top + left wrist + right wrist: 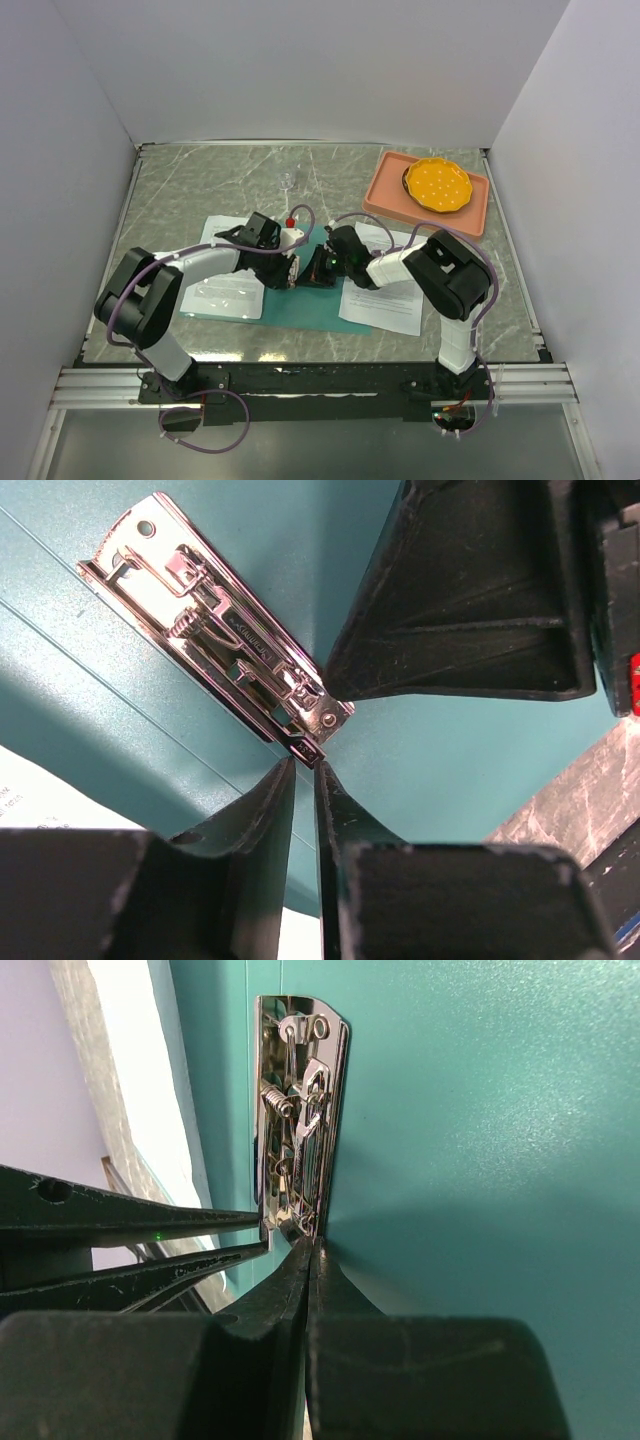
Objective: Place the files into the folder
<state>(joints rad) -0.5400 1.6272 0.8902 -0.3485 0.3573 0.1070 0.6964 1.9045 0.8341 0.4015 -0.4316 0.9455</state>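
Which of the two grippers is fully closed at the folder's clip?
The right gripper: its fingertips press together at the end of the metal clip, whereas the left gripper shows a narrow gap between its fingers.

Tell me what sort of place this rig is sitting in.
Probably a robot test cell: a marble-pattern tabletop boxed in by plain white walls, with a metal rail along its near edge.

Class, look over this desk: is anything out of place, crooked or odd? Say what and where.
The orange dish on the pink tray in the far right corner looks out of place among paperwork. The right-hand sheet lies slightly tilted at the right edge of the green folder, not squared with it.
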